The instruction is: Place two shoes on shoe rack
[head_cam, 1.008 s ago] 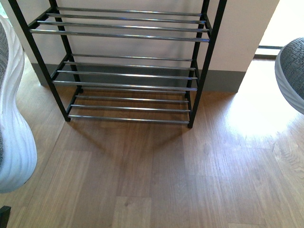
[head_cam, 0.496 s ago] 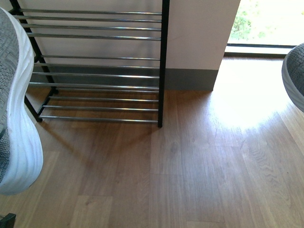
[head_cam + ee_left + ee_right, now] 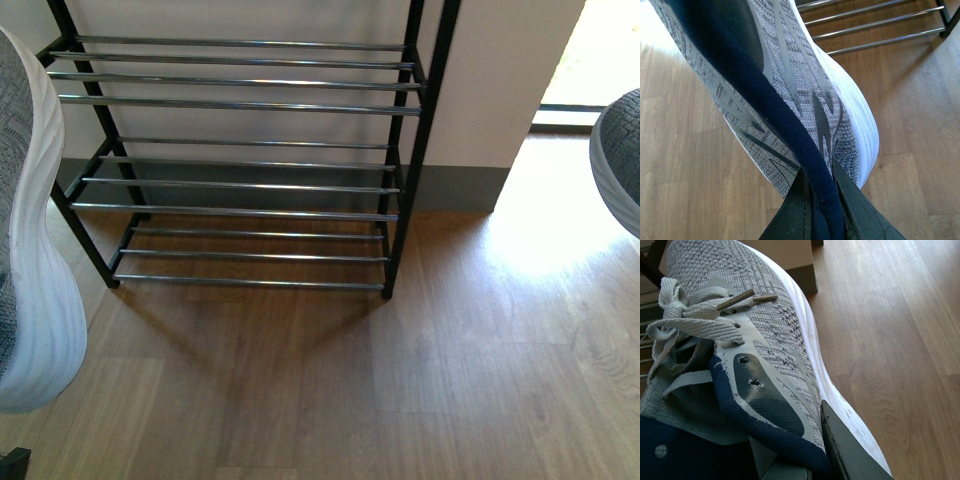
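The floor (image 3: 400,380) is seen at 6 o'clock. The rack (image 3: 240,185) is stood on it at 12 o'clock, against the wall (image 3: 490,80). The left sneaker (image 3: 35,250) is held off the floor at 9 o'clock, pinched by the left fingers (image 3: 860,210). The right sneaker (image 3: 618,160) is held at 3 o'clock, pinched by the right fingers (image 3: 850,450).

- Left gripper (image 3: 817,172) — two fingers (image 3: 790,215) are shown as matte black wedges tapering to narrow tips; fine pale scratch lines are seen on one face.
- Right gripper (image 3: 807,455) — one finger (image 3: 850,450) is shown as a dark grey wedge, its edge marked by a finely ridged seam; a paler grey part (image 3: 772,467) is seen beside it.
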Tool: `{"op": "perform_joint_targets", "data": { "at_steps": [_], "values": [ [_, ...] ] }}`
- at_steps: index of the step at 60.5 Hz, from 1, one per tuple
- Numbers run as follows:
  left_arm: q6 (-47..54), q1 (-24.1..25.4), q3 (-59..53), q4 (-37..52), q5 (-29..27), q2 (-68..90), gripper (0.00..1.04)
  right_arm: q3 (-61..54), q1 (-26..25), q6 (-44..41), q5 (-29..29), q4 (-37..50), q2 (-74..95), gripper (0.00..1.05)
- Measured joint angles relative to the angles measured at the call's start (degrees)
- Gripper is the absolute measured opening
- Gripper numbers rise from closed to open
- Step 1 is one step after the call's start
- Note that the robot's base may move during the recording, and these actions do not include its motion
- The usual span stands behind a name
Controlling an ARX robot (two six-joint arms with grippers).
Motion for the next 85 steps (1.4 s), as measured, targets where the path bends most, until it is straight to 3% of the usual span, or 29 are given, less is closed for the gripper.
{"op": "perform_joint_targets", "data": {
  "at_steps": [85],
  "values": [
    [-0.2,0.2,0.0,0.0,-0.1,0.0,0.03,0.0,0.3,0.0,-0.2,0.0,-0.1,0.01]
  ]
}}
